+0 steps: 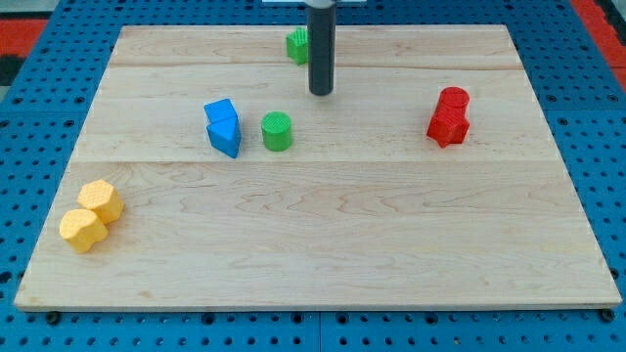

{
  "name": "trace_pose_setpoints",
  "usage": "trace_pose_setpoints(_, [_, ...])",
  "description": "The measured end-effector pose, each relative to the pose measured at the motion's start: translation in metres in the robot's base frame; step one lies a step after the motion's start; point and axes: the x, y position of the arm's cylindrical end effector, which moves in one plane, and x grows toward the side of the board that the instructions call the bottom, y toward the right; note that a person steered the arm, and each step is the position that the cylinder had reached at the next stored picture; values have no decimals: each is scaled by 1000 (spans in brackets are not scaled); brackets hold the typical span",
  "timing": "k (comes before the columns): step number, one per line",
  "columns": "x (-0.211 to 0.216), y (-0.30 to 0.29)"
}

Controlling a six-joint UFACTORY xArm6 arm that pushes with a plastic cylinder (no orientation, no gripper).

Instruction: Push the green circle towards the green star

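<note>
The green circle (277, 131) stands on the wooden board, left of centre, just right of two blue blocks. The green star (297, 45) lies near the view's top edge and is partly hidden behind the rod. My tip (321, 93) rests on the board above and to the right of the green circle, a short gap away from it, and below the green star.
A blue cube (220, 110) and a blue angular block (226, 137) touch each other left of the green circle. Two red blocks (450, 117) sit at the right. A yellow hexagon and a yellow heart sit at the lower left. The wooden board (323, 244) lies on a blue pegboard.
</note>
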Motion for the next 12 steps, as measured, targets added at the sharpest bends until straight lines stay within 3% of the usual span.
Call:
trace_pose_setpoints(3, [96, 9])
trace_pose_setpoints(4, [91, -37])
trace_pose_setpoints(6, [51, -68])
trace_pose_setpoints(8, [63, -92])
trace_pose_setpoints(12, [-9, -67])
